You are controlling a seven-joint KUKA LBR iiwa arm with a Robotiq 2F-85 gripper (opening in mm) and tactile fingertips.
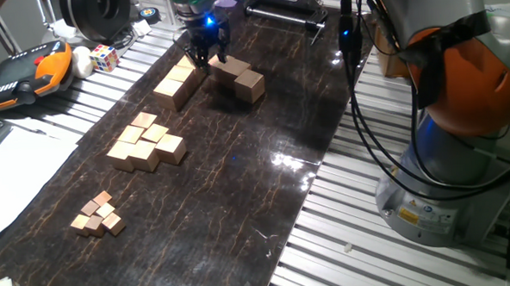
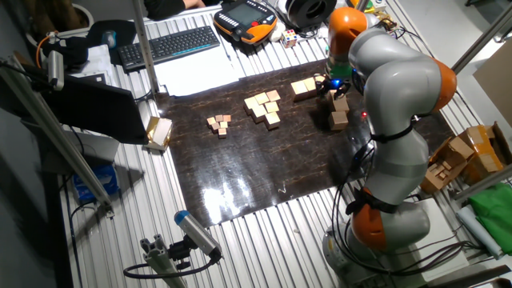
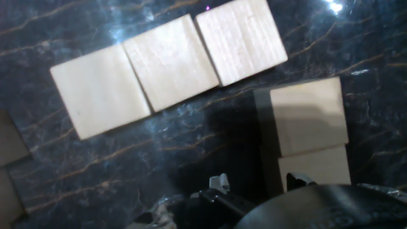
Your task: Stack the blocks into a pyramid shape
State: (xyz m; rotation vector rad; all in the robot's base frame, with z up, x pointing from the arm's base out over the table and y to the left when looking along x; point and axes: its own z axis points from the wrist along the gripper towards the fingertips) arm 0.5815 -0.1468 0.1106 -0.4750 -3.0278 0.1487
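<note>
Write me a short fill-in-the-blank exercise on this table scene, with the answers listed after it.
1. In the hand view, the row of blocks lying flat on the dark mat holds ___ cubes.
2. The gripper hovers over the group of the ___ tan cubes.
3. The tiny cubes lie at the end of the mat ___ from the gripper.
4. The robot arm's joints are coloured ___.

Missing words: three; largest; farthest; orange

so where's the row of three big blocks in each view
One fixed view: row of three blocks upper centre-left, just left of the end effector.
The other fixed view: upper centre-right, left of the arm.
Hand view: upper left to centre, tops facing the camera.
Shared landmark: the second group of large blocks beside the row on the dark mat.
</note>
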